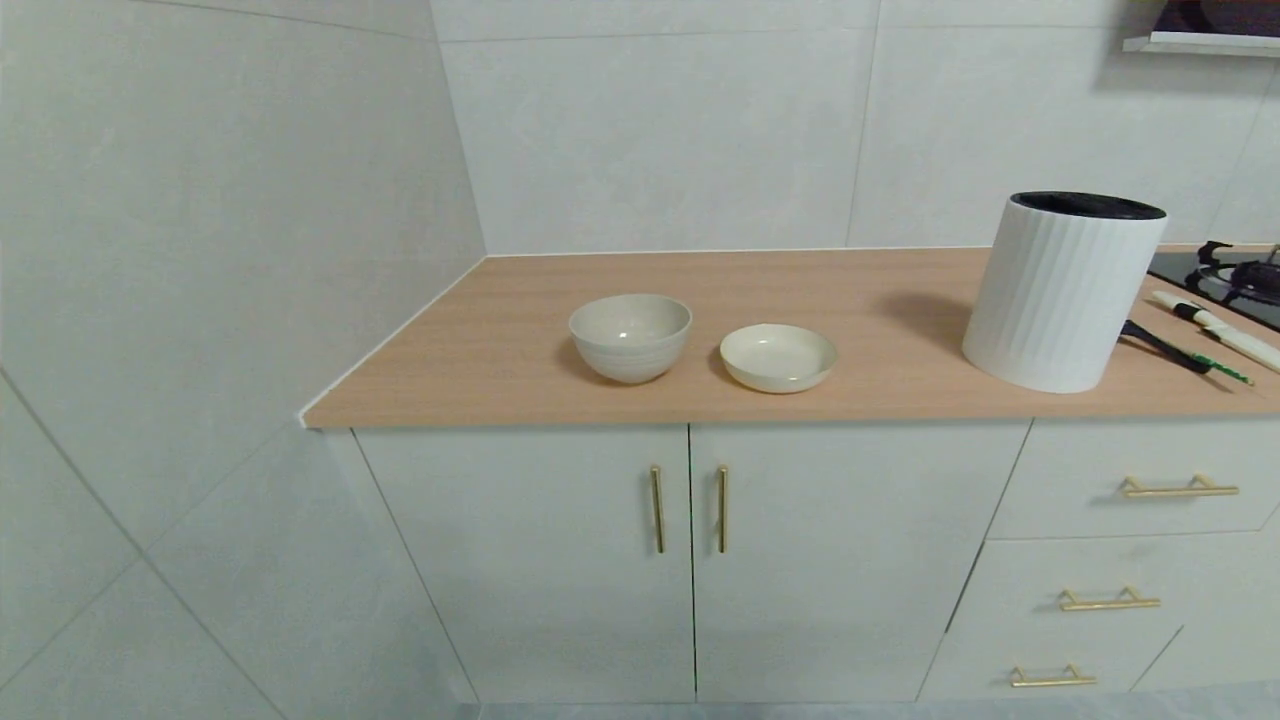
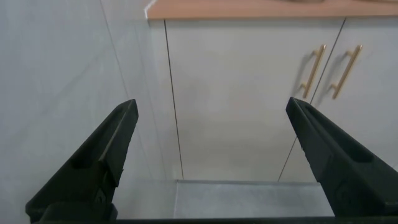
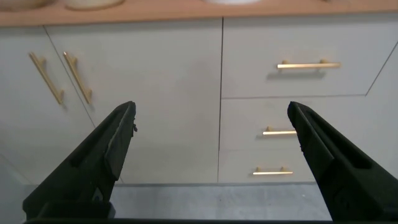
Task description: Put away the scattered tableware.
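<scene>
Cream bowl (image 1: pixel 630 336) and shallow dish (image 1: pixel 779 356) sit near each other on the worktop (image 1: pixel 850 290), while left claw (image 2: pixel 211 106) and right claw (image 3: pixel 211 109) hang released low before the cabinet doors (image 1: pixel 560 560), so it seems best to raise one and pinch a rim squarely.

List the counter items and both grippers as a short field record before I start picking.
bowl: upright on the countertop, toward its left end
shallow dish: upright, just right of the bowl, not touching it
white ribbed container: upright, farther right
utensils: lying on the counter beyond the container, beside the stove
left gripper: jaws open, empty, low in front of the cabinet doors
right gripper: jaws open, empty, low in front of the drawers
</scene>
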